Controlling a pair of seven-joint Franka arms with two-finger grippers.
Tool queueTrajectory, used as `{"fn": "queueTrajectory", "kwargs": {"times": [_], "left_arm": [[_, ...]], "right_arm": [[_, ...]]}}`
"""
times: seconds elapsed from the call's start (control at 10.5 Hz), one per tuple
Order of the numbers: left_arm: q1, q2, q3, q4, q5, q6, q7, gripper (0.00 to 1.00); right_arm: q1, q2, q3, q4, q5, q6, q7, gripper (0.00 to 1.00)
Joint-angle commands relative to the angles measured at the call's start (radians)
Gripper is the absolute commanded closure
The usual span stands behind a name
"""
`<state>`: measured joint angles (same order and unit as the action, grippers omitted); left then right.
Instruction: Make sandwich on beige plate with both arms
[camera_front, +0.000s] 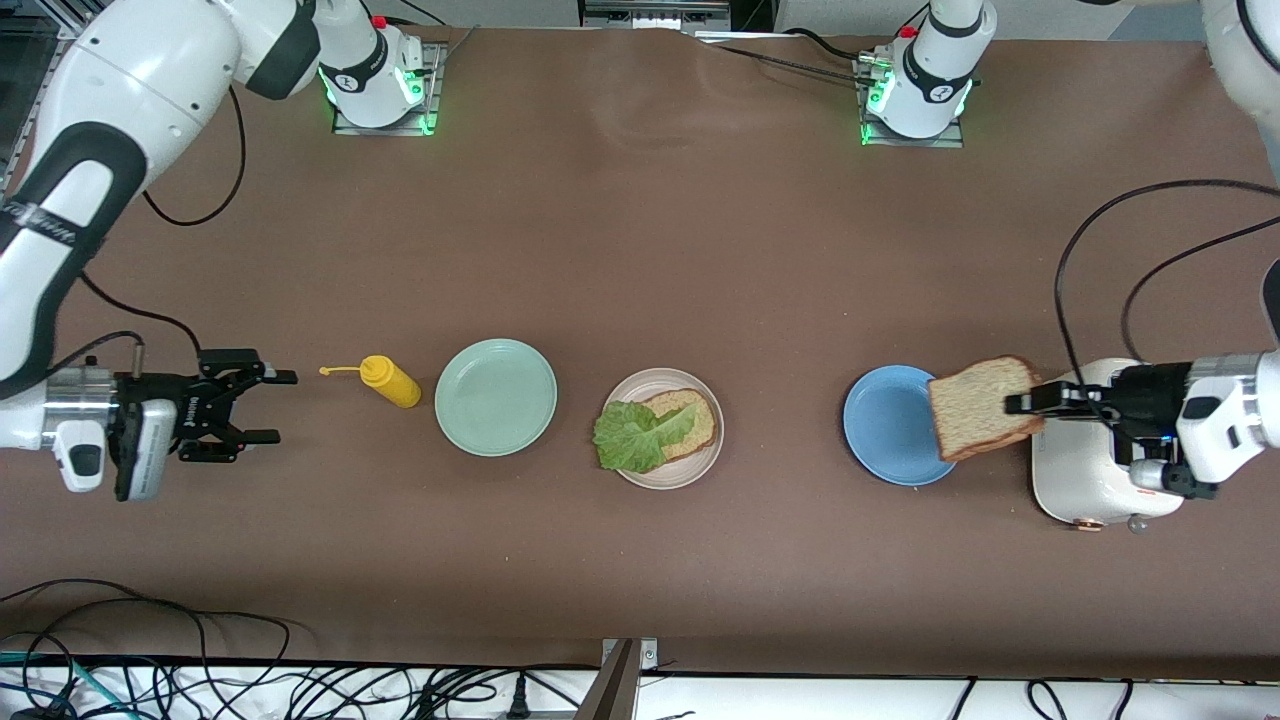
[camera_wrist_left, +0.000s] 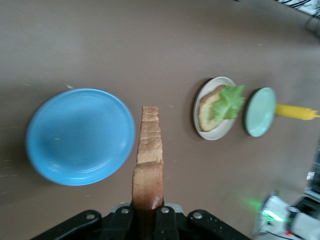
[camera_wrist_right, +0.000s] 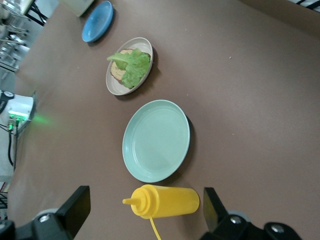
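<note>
A brown table (camera_front: 640, 250) carries three plates in a row, with wide bare surface around them. The beige plate (camera_front: 700, 455) sits in the middle, holding one bread slice (camera_front: 695, 415) under a lettuce leaf (camera_front: 632, 437). The left gripper (camera_front: 1030, 402) is clamped on a second bread slice (camera_front: 982, 406) (held by its edge), over the rim of the blue plate (camera_front: 885, 425) and beside a white toaster (camera_front: 1085, 480). The right gripper (camera_front: 262, 406) waits with jaws apart near the yellow squeeze bottle (camera_front: 392, 382), which lies beside the mint-green plate (camera_front: 495, 397).

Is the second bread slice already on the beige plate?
No, the left claw holds that bread slice above the blue plate.
</note>
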<state>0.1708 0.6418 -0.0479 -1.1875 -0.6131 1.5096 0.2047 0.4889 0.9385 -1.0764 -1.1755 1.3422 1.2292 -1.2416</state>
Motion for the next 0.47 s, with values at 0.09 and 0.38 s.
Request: {"fn": "queueTrajectory", "kwargs": {"times": [0.09, 0.38], "left_arm": [[-0.011, 0.015, -0.004, -0.043, -0.167, -0.008, -0.181, 1.00], [-0.103, 0.079, -0.013, -0.055, -0.299, 0.013, -0.199, 1.00]], "right_arm": [[-0.036, -0.281, 0.281, -0.157, -0.374, 0.232, 0.115, 0.00], [-0.133, -0.444, 0.473, -0.257, -0.616, 0.335, 0.261, 0.00]]}}
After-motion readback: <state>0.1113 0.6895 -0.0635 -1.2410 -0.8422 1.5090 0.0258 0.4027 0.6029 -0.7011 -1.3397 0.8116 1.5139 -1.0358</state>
